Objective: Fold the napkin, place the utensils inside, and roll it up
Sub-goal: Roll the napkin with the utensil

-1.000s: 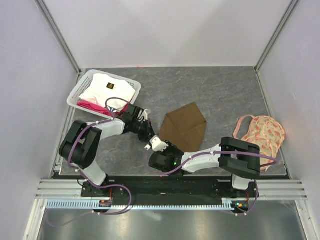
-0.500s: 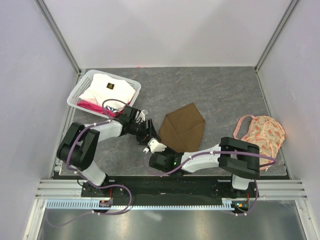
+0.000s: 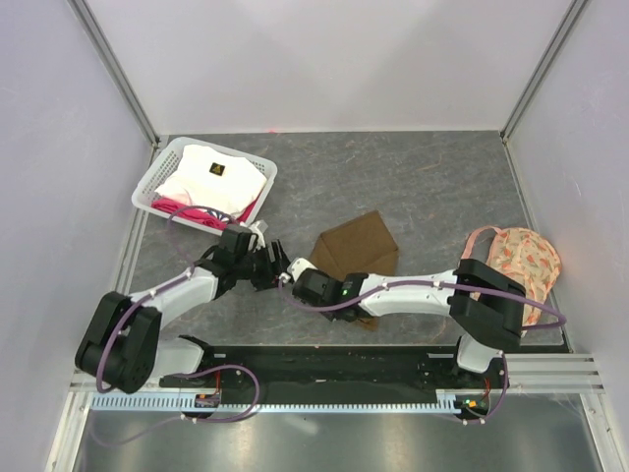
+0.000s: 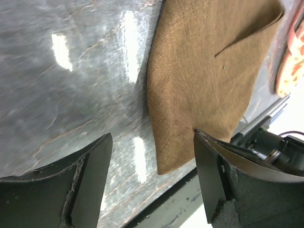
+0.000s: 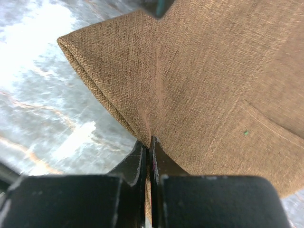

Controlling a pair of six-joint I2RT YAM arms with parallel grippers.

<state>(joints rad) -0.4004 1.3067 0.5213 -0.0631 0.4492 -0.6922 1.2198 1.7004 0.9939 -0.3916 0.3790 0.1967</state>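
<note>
The olive-brown napkin [image 3: 359,248] lies folded at mid-table, also seen in the left wrist view [image 4: 209,71] and the right wrist view [image 5: 204,76]. My right gripper [image 3: 311,276] is shut on the napkin's left edge, where the cloth puckers into a crease between the closed jaws [image 5: 151,142]. My left gripper [image 3: 269,265] stands open just left of the napkin and holds nothing. Its fingertips [image 4: 92,173] flank bare table, with the napkin's near corner ahead of them. The utensils are out of view.
A white basket [image 3: 154,184] with white and pink cloths stands at the back left. A peach floral fabric piece [image 3: 516,261] lies at the right edge, also visible in the left wrist view [image 4: 294,52]. The table's front rail [image 3: 324,366] runs just in front of both grippers.
My left gripper opened, let go of the napkin and drew back to the left. My right gripper shut on the napkin's left edge and moved, shifting the cloth.
</note>
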